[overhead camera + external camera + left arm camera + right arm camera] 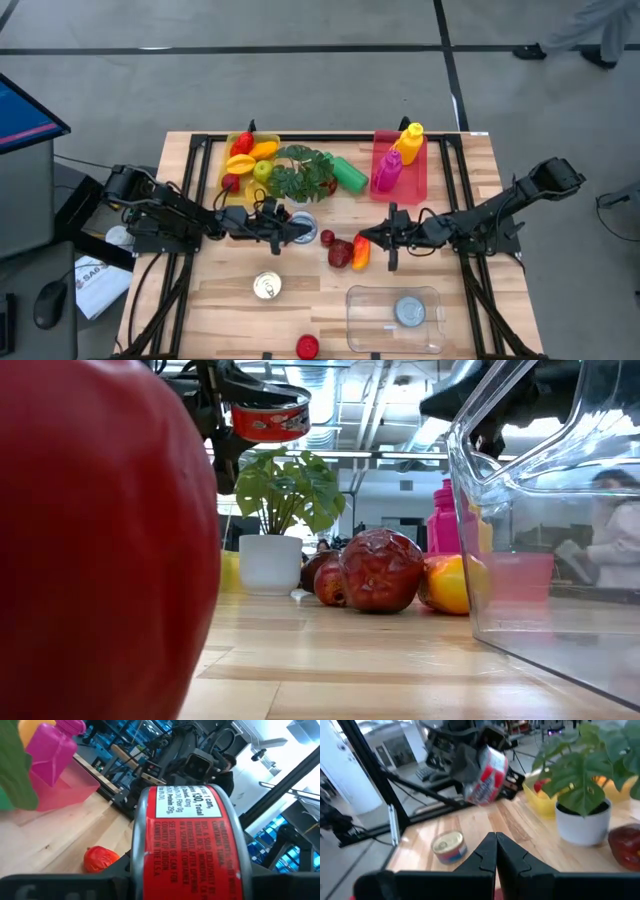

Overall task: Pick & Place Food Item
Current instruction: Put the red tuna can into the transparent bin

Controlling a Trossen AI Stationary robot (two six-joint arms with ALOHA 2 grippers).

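Two grippers are over the table and we start with the left gripper (300,231), which has its fingers clamped on a red-labelled can (192,840), carried clear of the wood. From table height we see that can (268,415) hanging in the air above the white-potted plant (275,525). In the right wrist view the same can (487,775) floats in front of the dark left arm, with the table well below it.

Across from it, the right gripper (392,240) has its fingers pressed together on nothing, as its own camera shows (496,855). It hovers just beside an orange-and-red fruit (361,252) and a dark red apple (340,254) near the middle of the table.

Moving outward, we spot a second can (266,286) standing on the wood nearer the front edge, and a clear plastic container (393,318) with a third, silver-topped can (409,312) inside it. At the back sit a yellow tray (229,160) of fruit, a green bottle (349,174) lying beside the plant, and a pink tray (421,186) holding a yellow bottle (410,142) and a magenta bottle (386,171).
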